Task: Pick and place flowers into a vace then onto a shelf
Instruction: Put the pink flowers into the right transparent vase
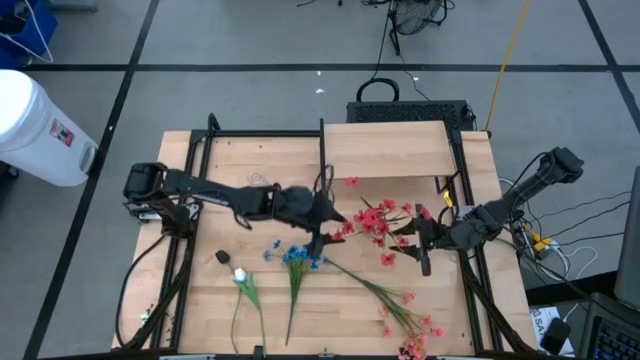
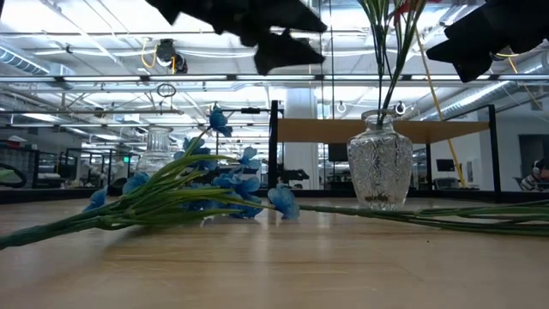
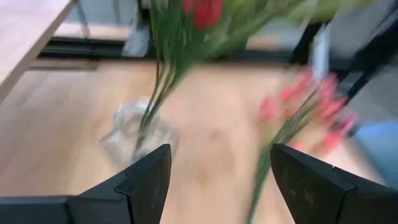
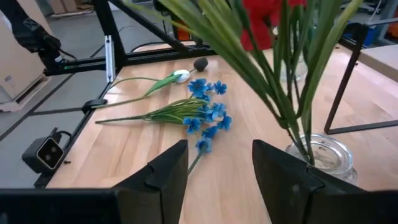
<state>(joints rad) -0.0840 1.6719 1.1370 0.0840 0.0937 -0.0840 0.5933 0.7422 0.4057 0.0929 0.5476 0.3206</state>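
A clear glass vase (image 2: 380, 168) stands on the table in front of the shelf (image 1: 395, 150) and holds red-pink flowers (image 1: 377, 222) by their stalks. My left gripper (image 1: 322, 228) hovers open just left of it, with the vase (image 3: 135, 134) ahead of its fingers. My right gripper (image 1: 412, 240) hovers open on the vase's right, the vase (image 4: 320, 155) beside its fingers. The blue bunch (image 1: 295, 256), the white bud (image 1: 238, 273) and another red-pink spray (image 1: 405, 318) lie flat on the table nearer the front.
The shelf's dark upright panel (image 1: 322, 150) stands just behind my left gripper. A black frame (image 1: 200, 180) runs along the table's sides. A small dark object (image 1: 222, 257) lies by the white bud. A long green stalk (image 2: 446, 210) stretches across the table to the right of the vase.
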